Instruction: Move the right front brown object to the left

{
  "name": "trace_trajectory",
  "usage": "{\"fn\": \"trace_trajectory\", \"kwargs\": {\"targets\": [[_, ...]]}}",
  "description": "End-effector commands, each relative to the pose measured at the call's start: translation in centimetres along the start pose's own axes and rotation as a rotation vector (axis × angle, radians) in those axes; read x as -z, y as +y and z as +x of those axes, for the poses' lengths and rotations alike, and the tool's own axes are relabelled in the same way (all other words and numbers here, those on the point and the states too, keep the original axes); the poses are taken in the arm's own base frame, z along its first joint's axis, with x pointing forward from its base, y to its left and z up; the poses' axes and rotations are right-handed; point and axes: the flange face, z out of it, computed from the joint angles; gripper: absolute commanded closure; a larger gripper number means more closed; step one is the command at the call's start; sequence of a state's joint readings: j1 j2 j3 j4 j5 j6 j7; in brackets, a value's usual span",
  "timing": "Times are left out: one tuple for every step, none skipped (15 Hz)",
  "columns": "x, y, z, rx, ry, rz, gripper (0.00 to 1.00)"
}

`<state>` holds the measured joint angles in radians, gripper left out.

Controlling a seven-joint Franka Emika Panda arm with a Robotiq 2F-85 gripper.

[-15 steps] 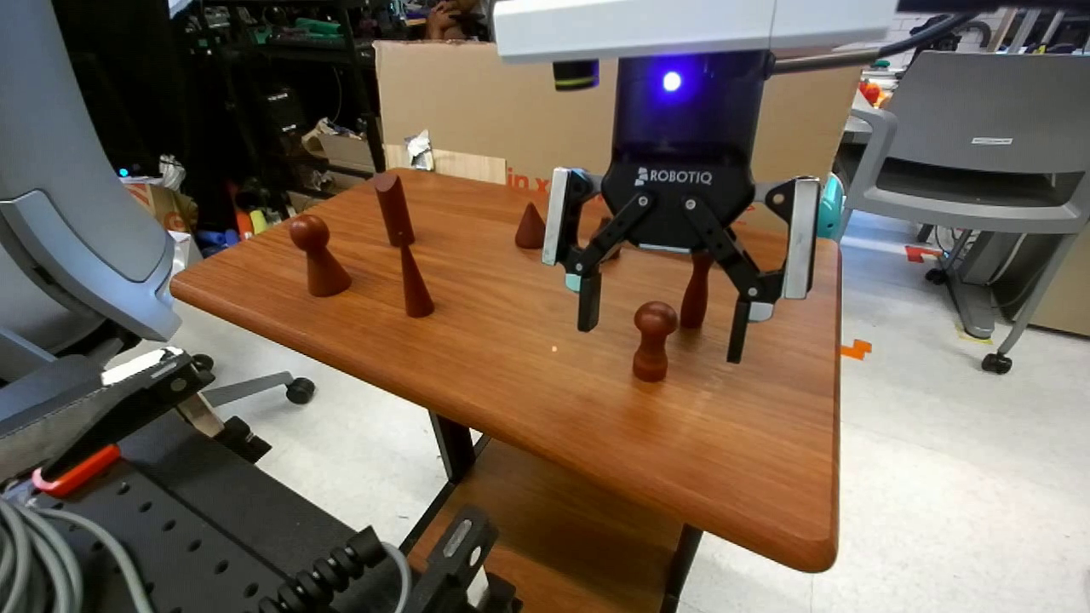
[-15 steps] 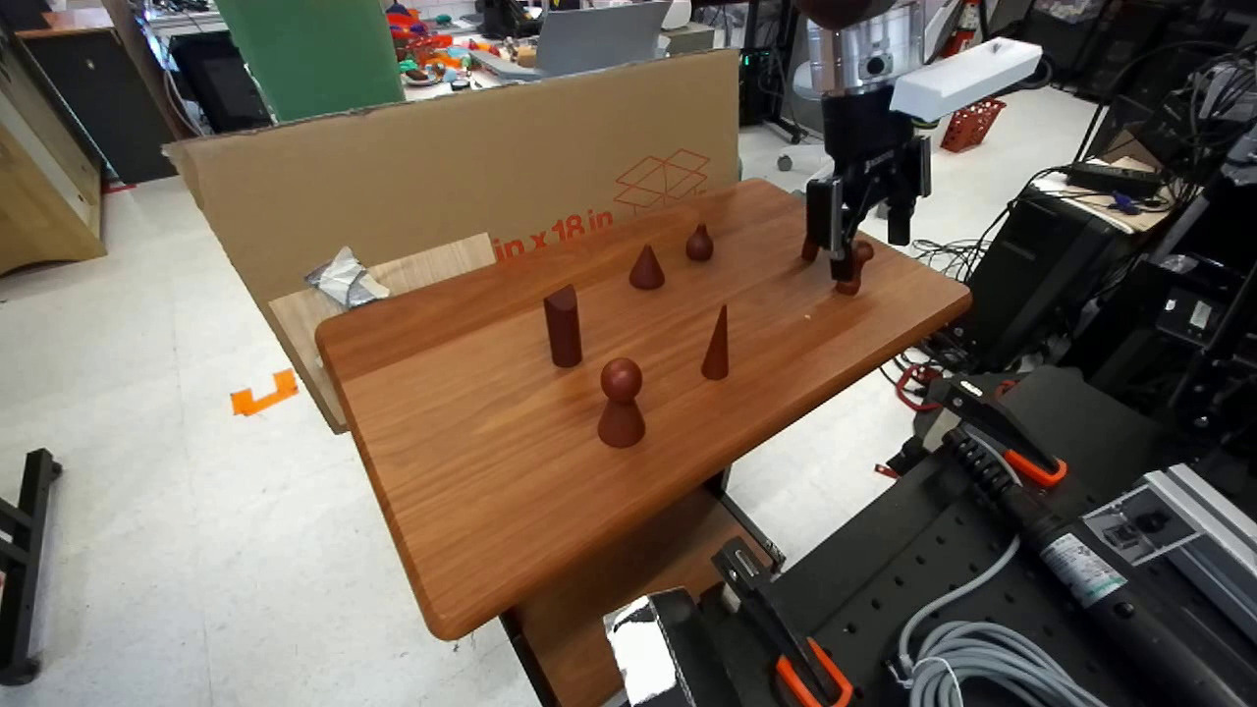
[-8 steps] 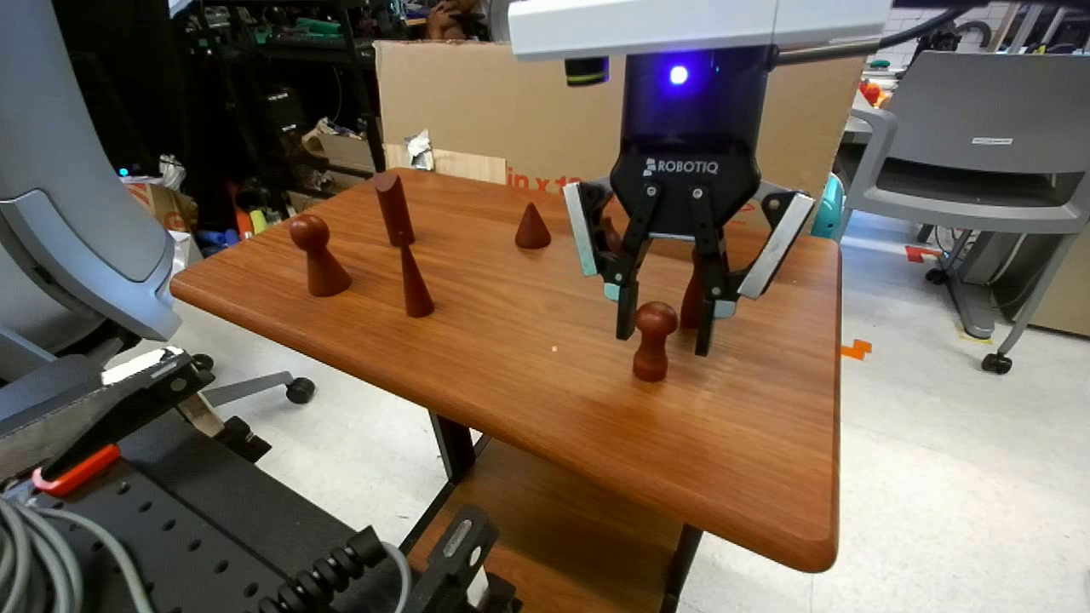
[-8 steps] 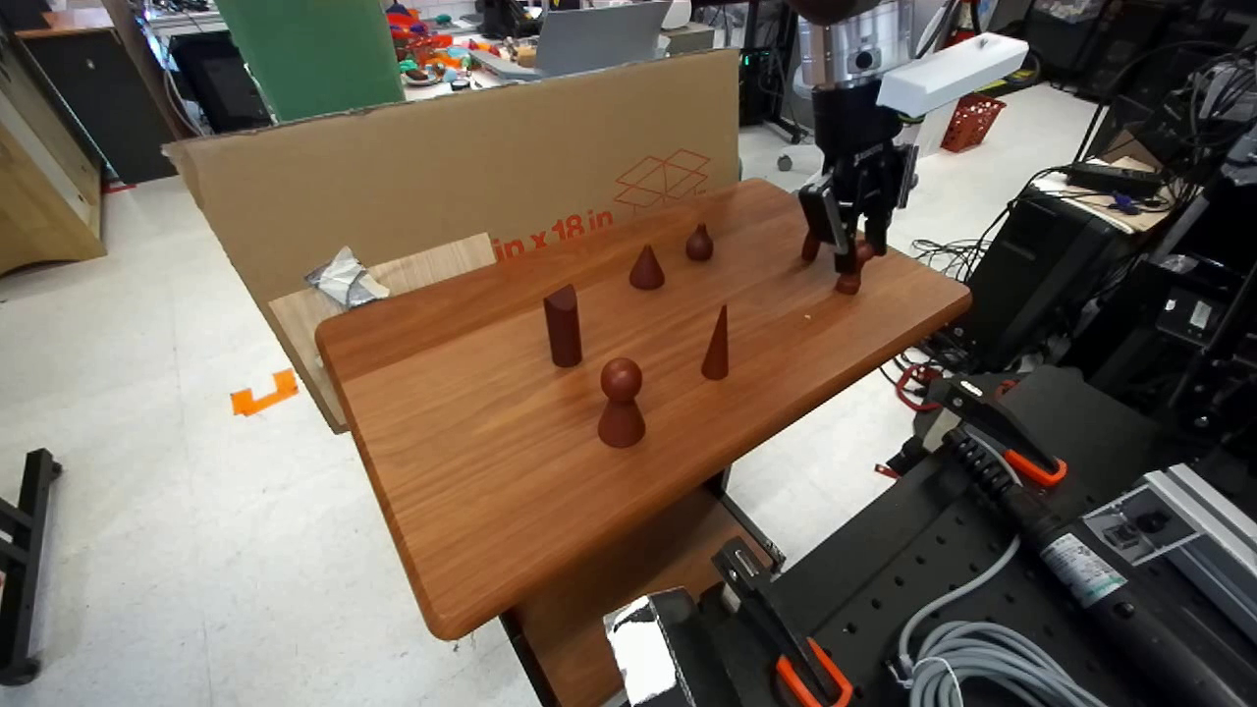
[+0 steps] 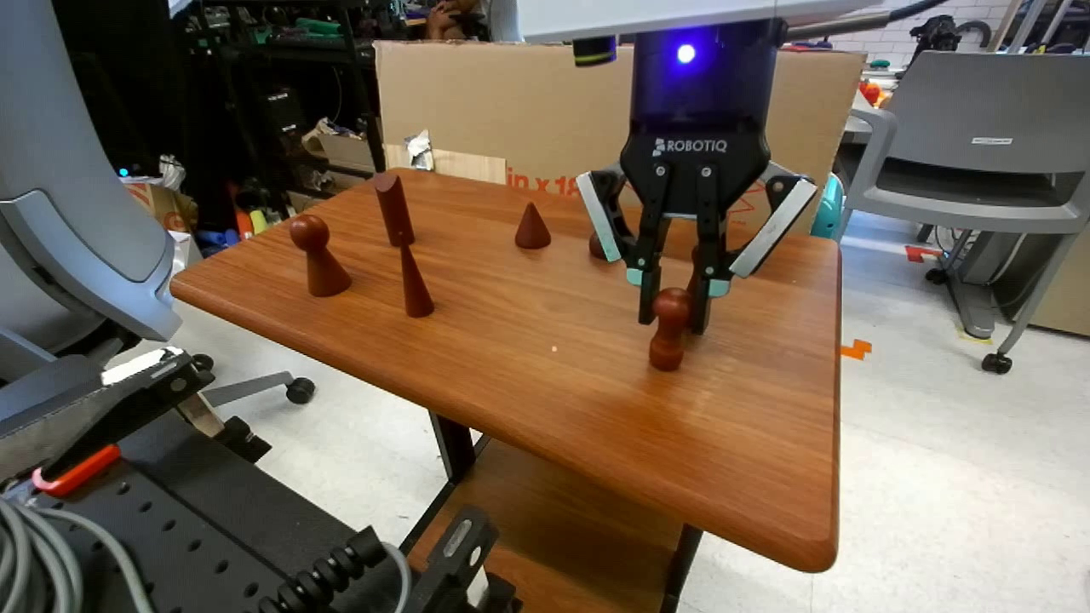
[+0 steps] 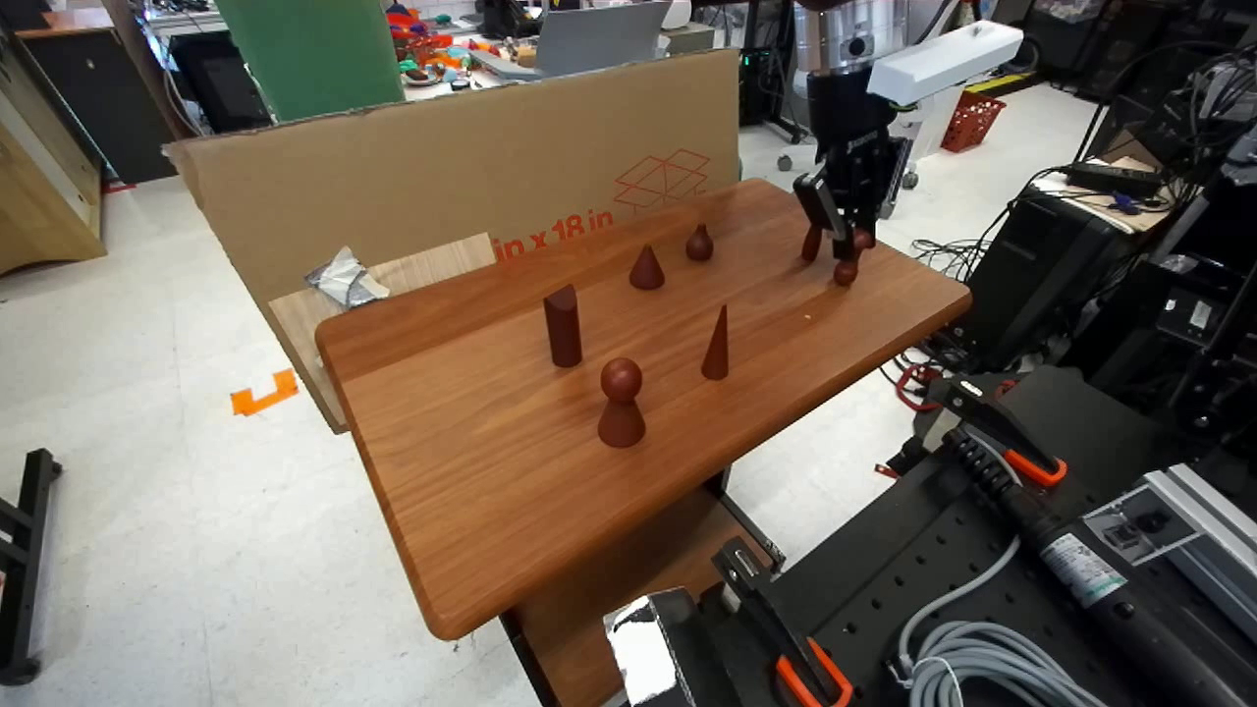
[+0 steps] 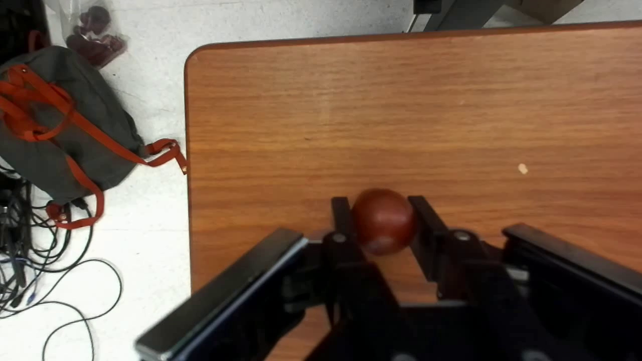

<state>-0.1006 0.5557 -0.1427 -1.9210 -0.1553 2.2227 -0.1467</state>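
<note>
- Toward the right end of a wooden table (image 5: pixel 511 358), in both exterior views, a black gripper (image 5: pixel 674 312) reaches down to a short reddish-brown wooden pawn (image 5: pixel 668 334), the piece nearest the front on that side.
- Its two fingers (image 7: pixel 341 213) are closed around the pawn's rounded head, one against each side, as the wrist view shows most clearly.
- The pawn leans slightly; whether its base touches the table cannot be told.
- Near it, farther back, a slim brown peg (image 6: pixel 811 244) is partly hidden by the gripper.
- Well to the left, also in brown wood, stand a ball-headed figure (image 5: pixel 325 268), a tall narrow cone (image 5: pixel 415 285) and a slant-topped cylinder (image 5: pixel 394 211).
- Toward the back are a short cone (image 5: pixel 533 232) and a small round piece (image 6: pixel 699 246) with a pointed top.
- Behind the table stands a cardboard sheet (image 6: pixel 462 167) with red print.
- Beyond the table edge, the wrist view shows a gray backpack (image 7: pixel 88 153) with orange straps on the floor.
</note>
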Motion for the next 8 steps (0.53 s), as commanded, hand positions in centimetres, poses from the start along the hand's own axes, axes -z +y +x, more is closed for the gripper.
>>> {"fn": "trace_trajectory", "kwargs": {"targets": [[1.9, -1.6, 0.2, 0.020, 0.045, -0.014, 0.92], [2.2, -2.2, 0.3, 0.024, 0.071, -0.017, 0.92], [2.5, -3.2, 0.5, 0.039, 0.084, -0.018, 0.92], [2.6, -4.2, 0.7, 0.058, 0.082, -0.016, 0.92], [2.6, -5.3, 0.8, 0.077, 0.080, -0.016, 0.92], [2.5, -6.3, 0.9, 0.094, 0.079, -0.019, 0.92], [2.5, -7.4, 1.0, 0.110, 0.077, -0.022, 0.92], [2.4, -8.4, 1.1, 0.126, 0.072, -0.023, 0.92]]}}
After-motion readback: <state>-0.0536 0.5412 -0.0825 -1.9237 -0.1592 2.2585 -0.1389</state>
